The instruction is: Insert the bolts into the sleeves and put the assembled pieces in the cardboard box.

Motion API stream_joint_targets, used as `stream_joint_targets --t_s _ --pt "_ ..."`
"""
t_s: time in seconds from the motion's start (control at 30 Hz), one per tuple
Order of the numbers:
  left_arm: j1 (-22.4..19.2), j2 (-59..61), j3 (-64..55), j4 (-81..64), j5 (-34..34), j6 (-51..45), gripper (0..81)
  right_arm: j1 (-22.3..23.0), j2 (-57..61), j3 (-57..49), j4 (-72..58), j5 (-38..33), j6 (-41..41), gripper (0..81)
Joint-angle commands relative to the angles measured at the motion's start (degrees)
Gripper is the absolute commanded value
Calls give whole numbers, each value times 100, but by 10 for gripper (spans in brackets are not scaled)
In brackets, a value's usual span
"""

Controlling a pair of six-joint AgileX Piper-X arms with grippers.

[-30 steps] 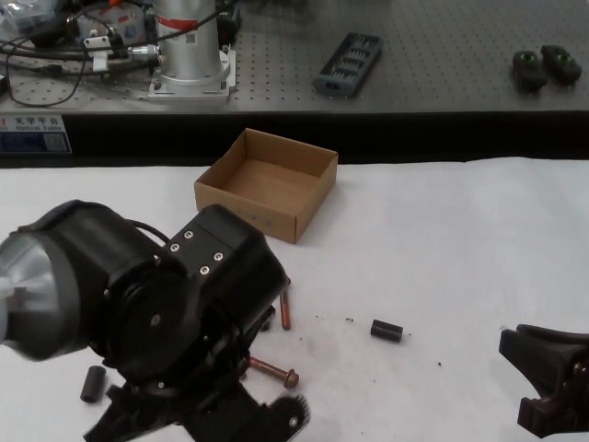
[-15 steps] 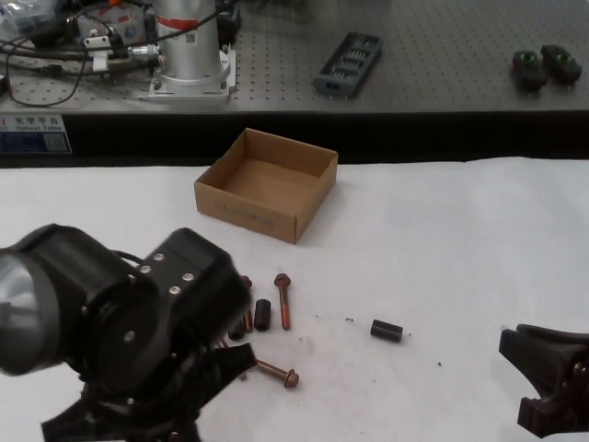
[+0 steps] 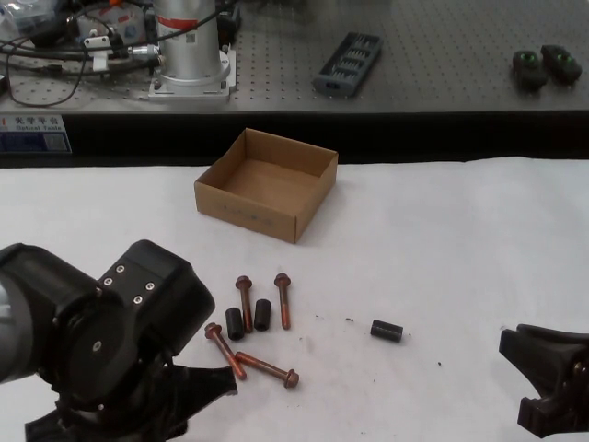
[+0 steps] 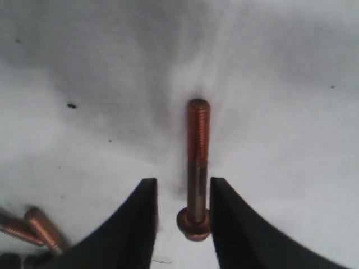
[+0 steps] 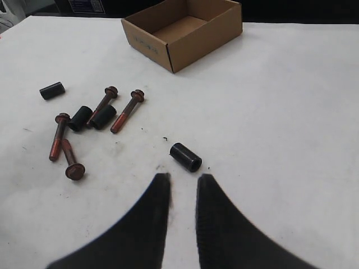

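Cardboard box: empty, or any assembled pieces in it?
Empty, as far as visible. The cardboard box shows a bare floor in the high and right wrist views; its near wall hides a strip.

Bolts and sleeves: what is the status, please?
Left pincer open, astride one bolt. Right pincer open, near a loose sleeve. No bolt sleeved yet. Nothing in the way.
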Motion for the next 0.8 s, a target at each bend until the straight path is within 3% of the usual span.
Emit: stream_joint_targets --t_s 0.0,0.2,0.37,0.53,0.63,0.77 --pt "17 -38 -11 -74 78 -145 337 -3 14 -6 -55 22 -2 151" --pt "-46 -102 -11 -269 -794 -1852 342 -3 14 -6 -55 22 -2 151" --pt "-57 -560 -23 -281 -744 -3349 342 -3 14 -6 -55 22 -2 151" --pt "-57 -1156 -23 -319 -472 -6605 342 -3 14 -6 -55 22 -2 151" --pt "-57 -1468 -23 -353 -619 -8750 342 -3 14 -6 -55 22 -2 151" --pt "-57 -1767 -23 -322 -781 -10942 342 -3 14 -6 -55 22 -2 151"
